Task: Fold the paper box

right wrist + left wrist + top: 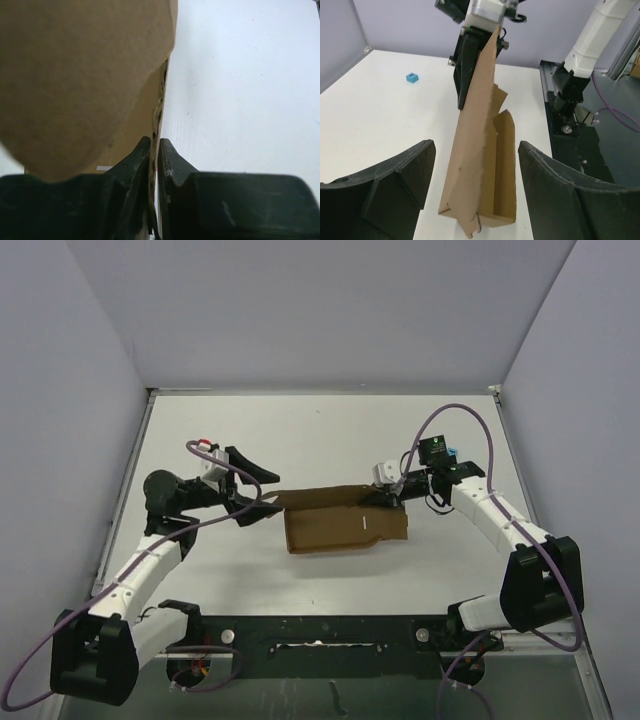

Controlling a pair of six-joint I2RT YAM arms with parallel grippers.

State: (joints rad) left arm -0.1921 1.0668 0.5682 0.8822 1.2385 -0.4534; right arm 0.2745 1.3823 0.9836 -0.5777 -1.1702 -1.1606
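Observation:
The paper box [345, 525] is a brown cardboard sheet, partly folded, in the middle of the table. My right gripper [388, 496] is shut on its upright far-right flap; in the right wrist view the fingers [142, 165] pinch the thin cardboard edge [161, 100]. My left gripper [255, 490] is open at the box's left end, its fingers [395, 180] standing apart on either side of the raised cardboard wall [480, 135] without touching it.
A small blue cube [412, 77] lies on the white table [300, 440] beyond the box, also by the right arm [452, 452]. The black base rail [320, 635] runs along the near edge. Grey walls enclose the table.

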